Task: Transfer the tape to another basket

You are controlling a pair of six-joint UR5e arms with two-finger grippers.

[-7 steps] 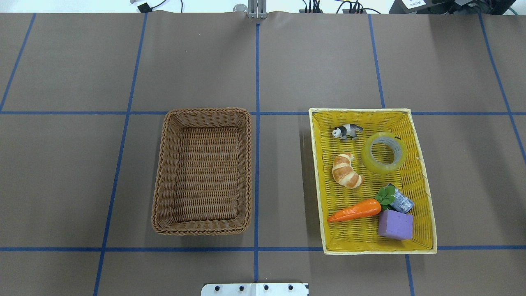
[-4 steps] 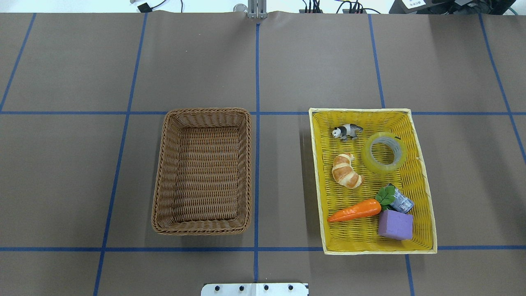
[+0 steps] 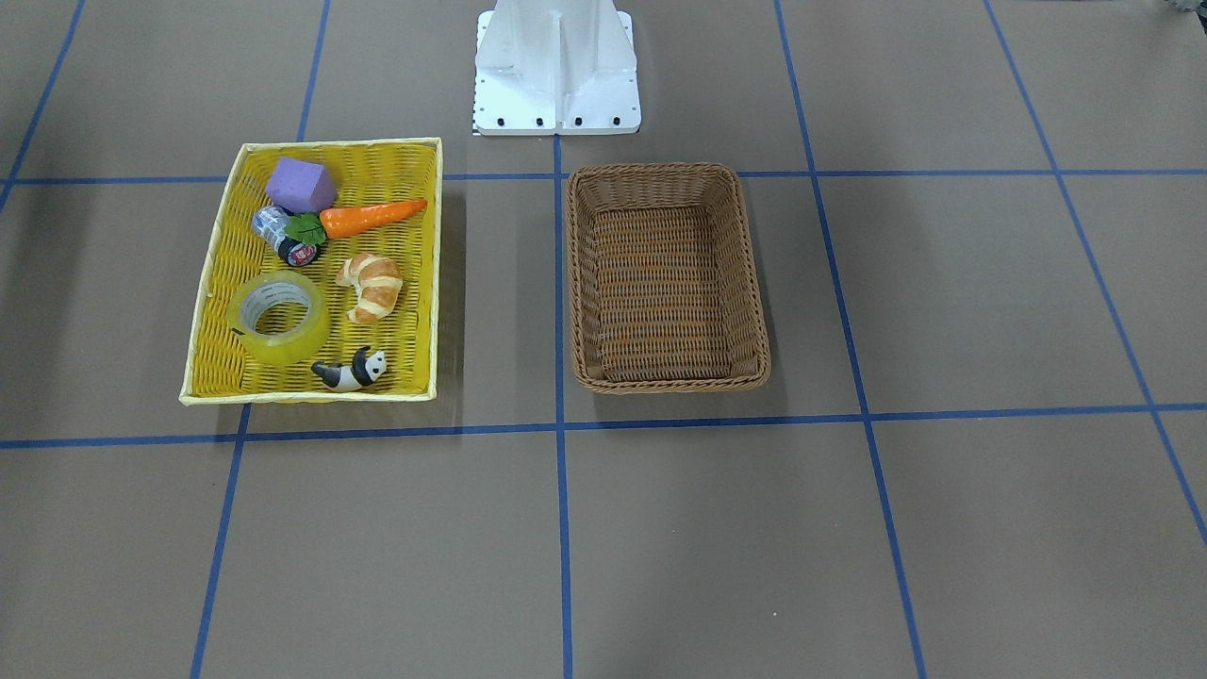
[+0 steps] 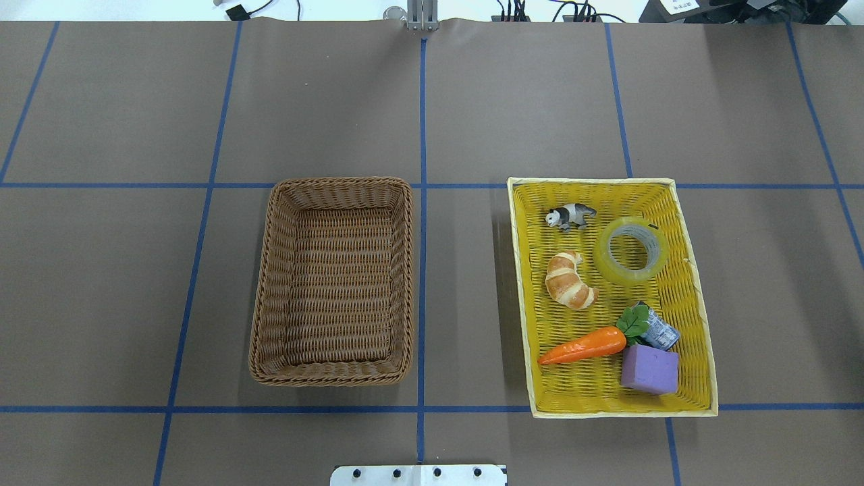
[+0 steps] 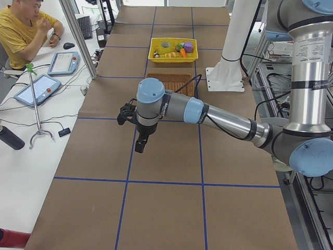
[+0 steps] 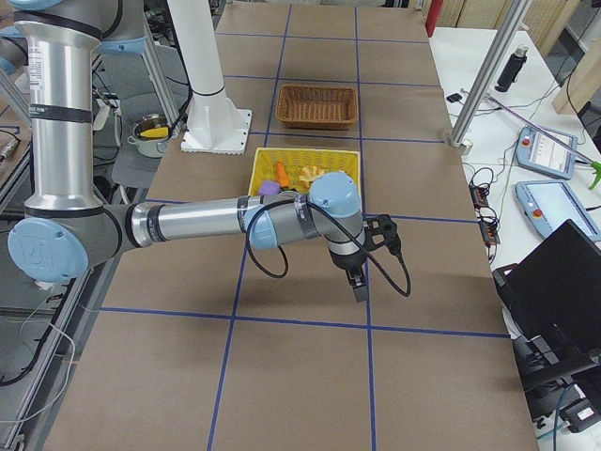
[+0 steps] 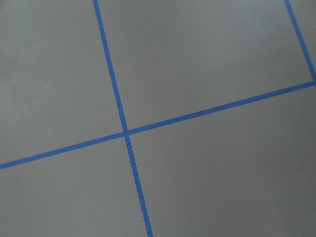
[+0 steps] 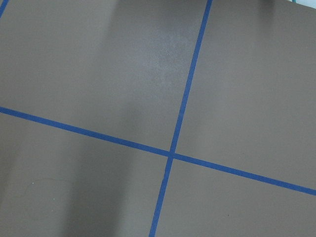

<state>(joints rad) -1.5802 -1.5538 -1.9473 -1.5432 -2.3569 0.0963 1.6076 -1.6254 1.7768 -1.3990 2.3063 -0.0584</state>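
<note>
The tape (image 4: 628, 277), a yellow-green roll with a pale core, lies flat in the far right part of the yellow basket (image 4: 594, 388); it also shows in the front view (image 3: 283, 351). The brown wicker basket (image 4: 270, 283) stands empty to its left, but to its right in the front view (image 3: 660, 175). Neither gripper shows in the overhead or front view. The left gripper (image 5: 140, 146) hangs over bare table far from both baskets. The right gripper (image 6: 362, 291) hangs over bare table beside the yellow basket (image 6: 305, 155). I cannot tell whether either is open or shut.
The yellow basket also holds a panda figure (image 4: 570, 215), a croissant (image 4: 569, 280), a carrot (image 4: 584, 346), a small can (image 4: 660, 332) and a purple block (image 4: 649, 369). The robot's white base plate (image 3: 556, 66) stands on the near side of the baskets. A person sits at the side table (image 5: 23, 34).
</note>
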